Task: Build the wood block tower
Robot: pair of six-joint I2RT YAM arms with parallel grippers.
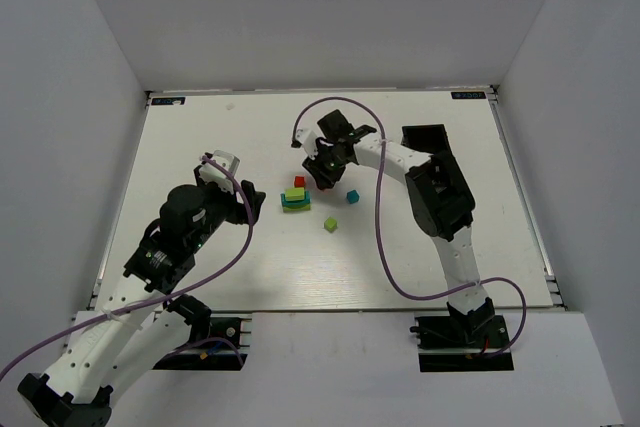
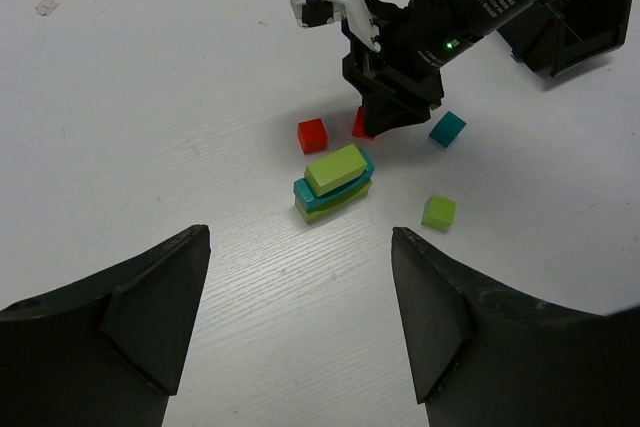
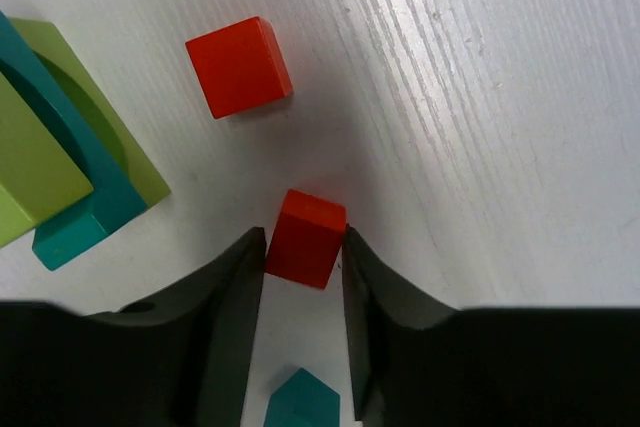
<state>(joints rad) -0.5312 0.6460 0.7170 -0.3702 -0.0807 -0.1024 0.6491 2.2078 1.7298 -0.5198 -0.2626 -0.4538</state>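
Observation:
The wood block tower (image 1: 295, 199) is a low stack on the white table: a lime bar, a teal bar, and a lime block on top (image 2: 335, 169). Just behind it, my right gripper (image 3: 304, 247) points down and is shut on a red cube (image 3: 310, 219), with a finger against each side at table level. A second red cube (image 2: 312, 135) lies loose beside the stack. A teal cube (image 2: 447, 128) and a lime cube (image 2: 438, 212) lie to the right. My left gripper (image 2: 300, 234) hovers open on the near left side of the stack, holding nothing.
White walls enclose the table (image 1: 200, 147) on three sides. A purple cable (image 1: 380, 237) loops from the right arm over the table right of the blocks. The left arm's body (image 1: 180, 227) stands over the near left area.

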